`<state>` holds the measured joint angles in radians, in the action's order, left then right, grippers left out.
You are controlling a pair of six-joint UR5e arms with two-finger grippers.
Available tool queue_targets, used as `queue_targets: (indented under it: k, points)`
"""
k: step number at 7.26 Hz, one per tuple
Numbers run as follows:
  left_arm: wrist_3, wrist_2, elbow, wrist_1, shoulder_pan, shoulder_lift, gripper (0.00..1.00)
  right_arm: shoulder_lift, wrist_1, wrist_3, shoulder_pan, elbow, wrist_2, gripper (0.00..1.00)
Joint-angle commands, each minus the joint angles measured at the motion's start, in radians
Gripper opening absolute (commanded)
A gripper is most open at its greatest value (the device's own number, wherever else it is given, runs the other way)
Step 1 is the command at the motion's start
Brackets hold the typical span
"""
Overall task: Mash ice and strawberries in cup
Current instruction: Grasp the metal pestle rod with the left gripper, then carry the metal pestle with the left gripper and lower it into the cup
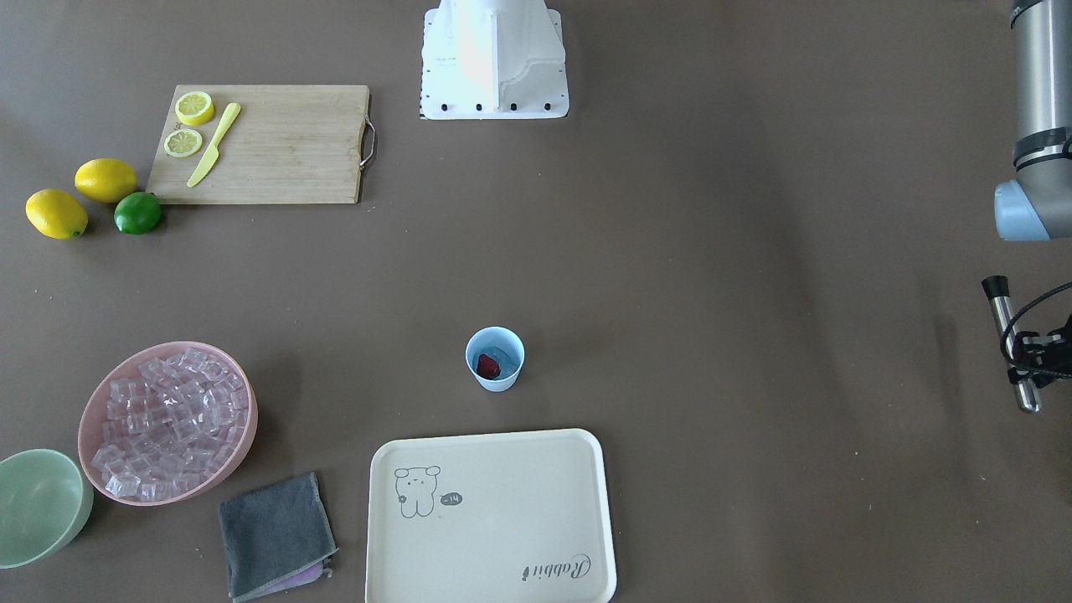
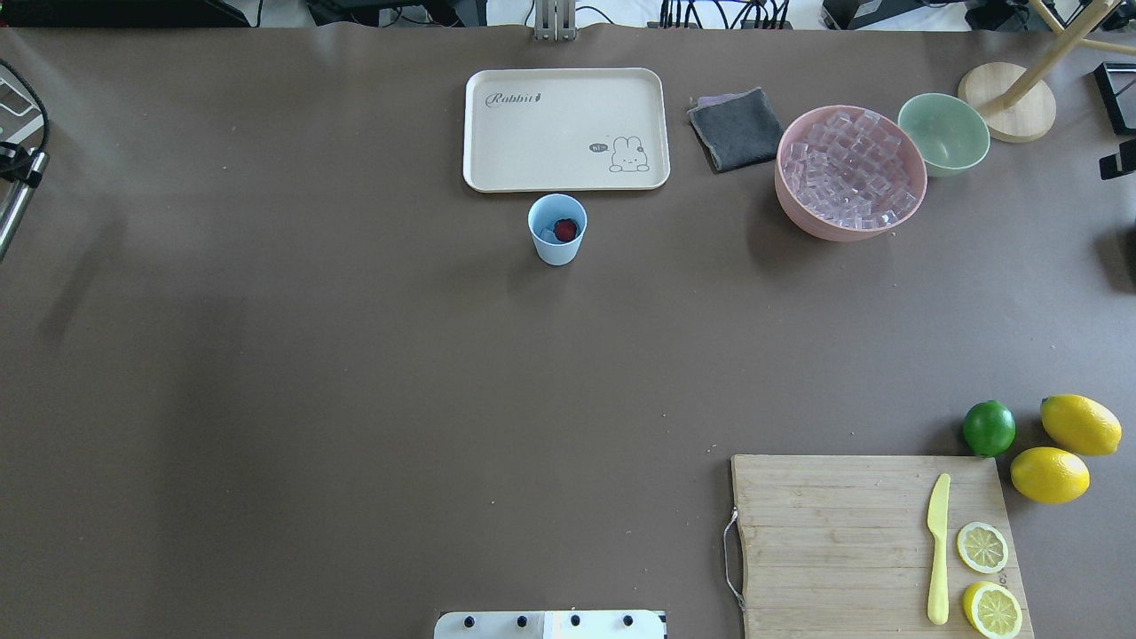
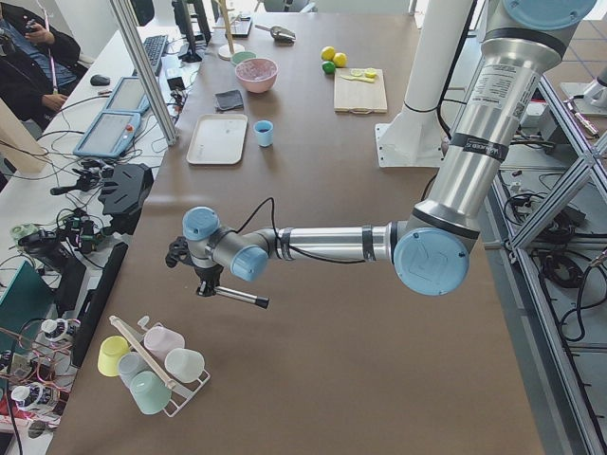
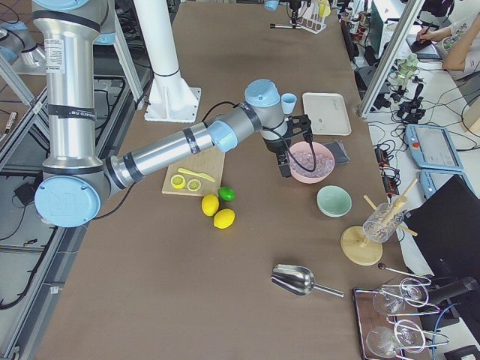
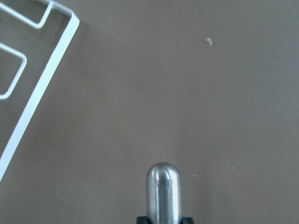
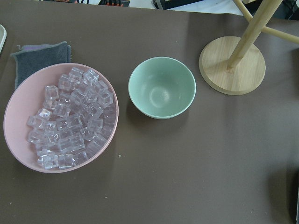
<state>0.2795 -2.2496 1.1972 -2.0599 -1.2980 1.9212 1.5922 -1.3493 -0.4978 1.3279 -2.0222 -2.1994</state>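
Note:
The light-blue cup (image 1: pixel 495 358) stands upright on the brown table, just on the robot's side of the tray; it also shows in the overhead view (image 2: pixel 557 229). Inside it lie a red strawberry (image 1: pixel 487 365) and a clear ice cube (image 1: pixel 505 355). Many more ice cubes (image 6: pixel 70 116) fill a pink bowl (image 1: pixel 94 402). My left gripper (image 1: pixel 1023 362) is far from the cup, at the table's end, shut on a steel muddler (image 5: pixel 163 191) held over bare table. My right gripper (image 4: pixel 283 161) hangs high near the pink bowl; it is wide open.
A cream tray (image 2: pixel 550 133) lies beyond the cup. A grey cloth (image 2: pixel 737 129), a mint-green bowl (image 6: pixel 162 87) and a wooden stand (image 6: pixel 232 65) sit by the pink bowl. A cutting board (image 2: pixel 852 532) holds lemon slices and a knife, beside lemons and a lime (image 2: pixel 989 428). A wire cup rack (image 3: pixel 152 365) stands near my left gripper.

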Motion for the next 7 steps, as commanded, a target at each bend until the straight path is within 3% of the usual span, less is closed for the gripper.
queue_targets:
  k: [1,2,5,7]
  points:
    - [0.004,-0.024,0.105,0.089,-0.024,0.105,0.0,-0.003,-0.001,-0.001,-0.006,0.007,-0.011,1.0]
    - [0.003,-0.025,0.132,0.051,-0.026,0.131,0.0,-0.005,-0.001,0.004,-0.009,0.005,-0.013,1.0]
    - [0.403,-0.041,0.185,-0.314,-0.029,0.147,0.0,-0.083,-0.004,0.002,-0.022,0.025,-0.013,1.0]
    - [0.559,-0.027,0.234,-0.505,-0.027,0.134,0.0,-0.109,-0.001,0.002,-0.022,0.019,-0.007,1.0]
